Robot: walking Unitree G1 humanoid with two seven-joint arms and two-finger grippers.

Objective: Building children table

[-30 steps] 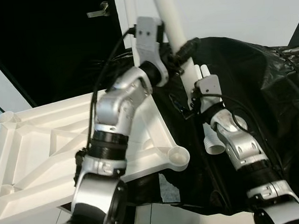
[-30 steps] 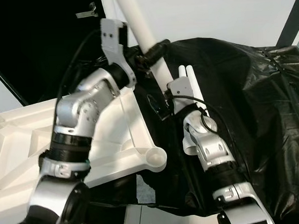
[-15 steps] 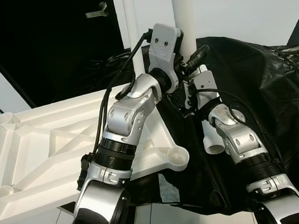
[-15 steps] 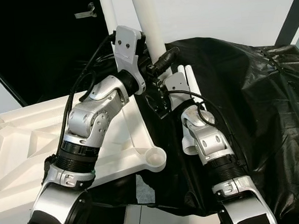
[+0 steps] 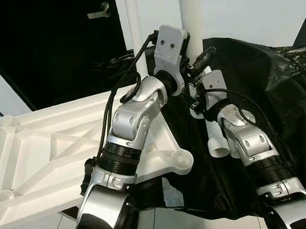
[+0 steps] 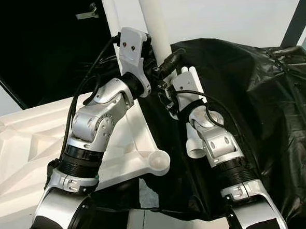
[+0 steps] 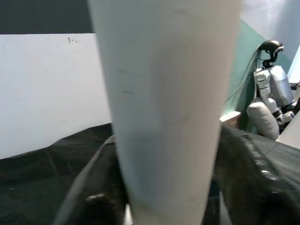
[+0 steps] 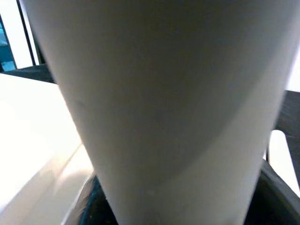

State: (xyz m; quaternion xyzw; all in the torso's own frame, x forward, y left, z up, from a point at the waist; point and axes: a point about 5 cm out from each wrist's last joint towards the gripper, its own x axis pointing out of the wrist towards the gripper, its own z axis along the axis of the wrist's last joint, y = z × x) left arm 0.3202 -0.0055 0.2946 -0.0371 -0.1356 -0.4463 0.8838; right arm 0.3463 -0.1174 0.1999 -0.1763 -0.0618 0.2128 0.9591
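Note:
A white table leg (image 5: 193, 18) stands nearly upright and runs out of the top of the picture. My left gripper (image 5: 197, 65) is shut on it from the left, and the leg (image 7: 164, 117) sits between that gripper's dark fingers. Just below, my right gripper (image 5: 196, 93) is shut on the same leg (image 8: 164, 103); its fingertips are hidden behind the leg and the left wrist. The white table top (image 5: 51, 146) lies upside down at the left, ribs up. Its round corner socket (image 5: 182, 158) is open, below and to the left of the held leg.
More white legs (image 5: 217, 141) lie on a crumpled black plastic sheet (image 5: 265, 76) to the right. A black door with a handle (image 5: 99, 13) is behind the table top. Another robot (image 7: 272, 93) stands in the background. Pale floor (image 5: 165, 223) lies below.
The leg has swung from tilted to nearly upright. My left arm moved slightly right with it, and my right arm stayed close under the left gripper.

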